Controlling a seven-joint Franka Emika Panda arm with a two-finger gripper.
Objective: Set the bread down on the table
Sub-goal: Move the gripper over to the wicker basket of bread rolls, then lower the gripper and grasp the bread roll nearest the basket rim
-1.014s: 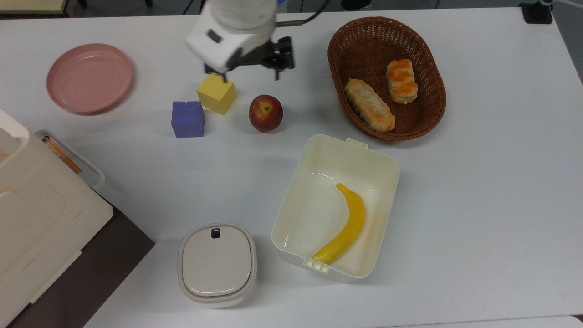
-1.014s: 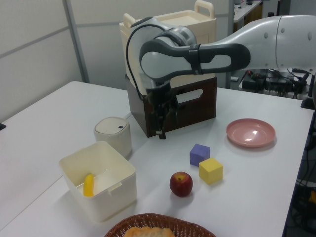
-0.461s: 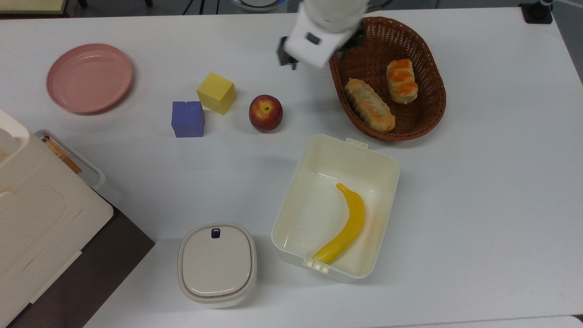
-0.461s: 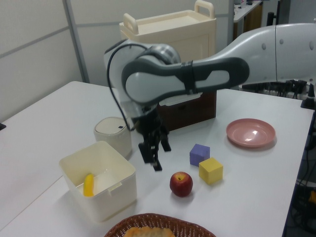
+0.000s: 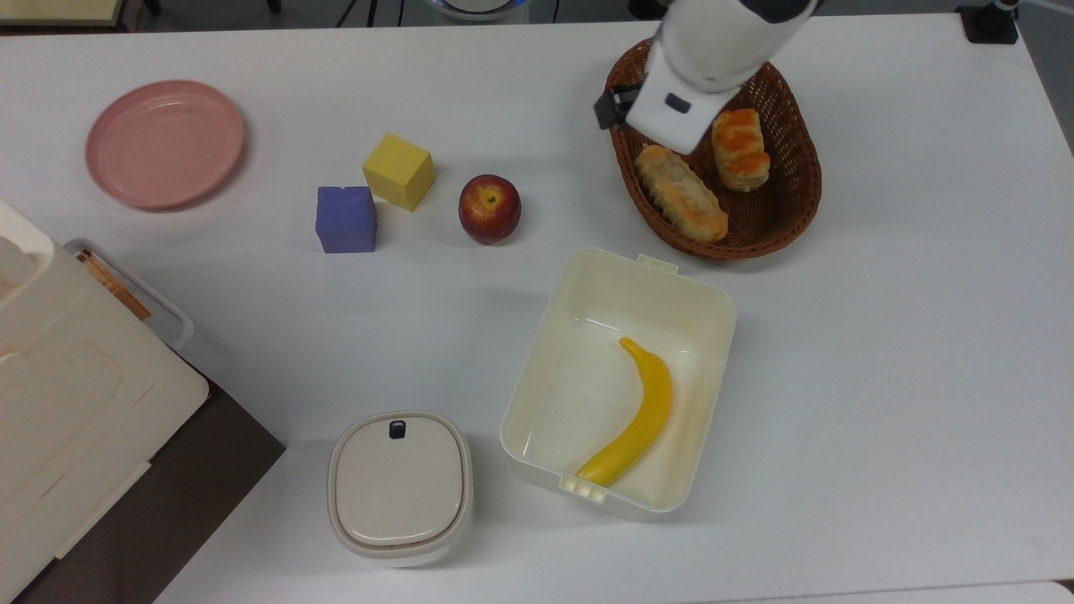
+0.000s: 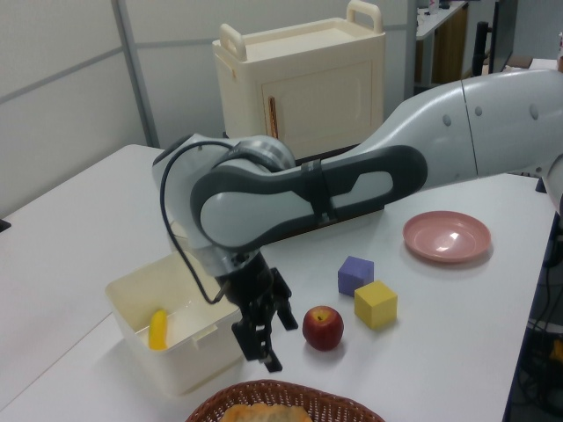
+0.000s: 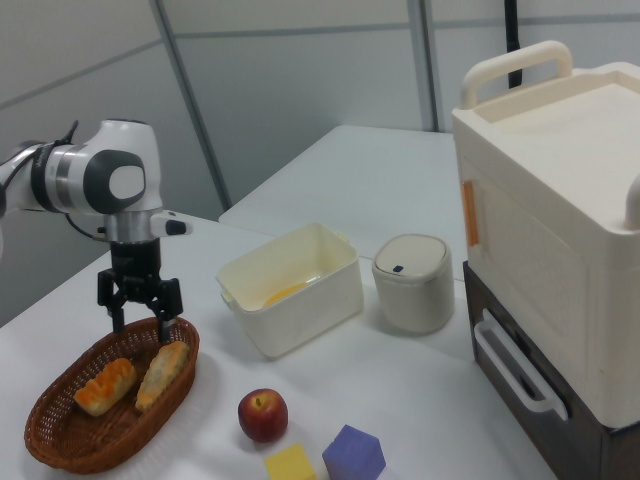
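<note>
A brown woven wicker basket [image 5: 789, 214] looks rough. The orange-glazed bread bun [image 5: 739, 149] in it shines slightly. The white tabletop [image 5: 881, 377] is smooth and matt; the cream plastic box [image 5: 709, 306] is glossy.

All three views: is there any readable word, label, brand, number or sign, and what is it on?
None can be read.
The round lidded container carries a small dark mark on its lid, with no legible characters.
The arm's white housing has a dark square patch, without text.
</note>
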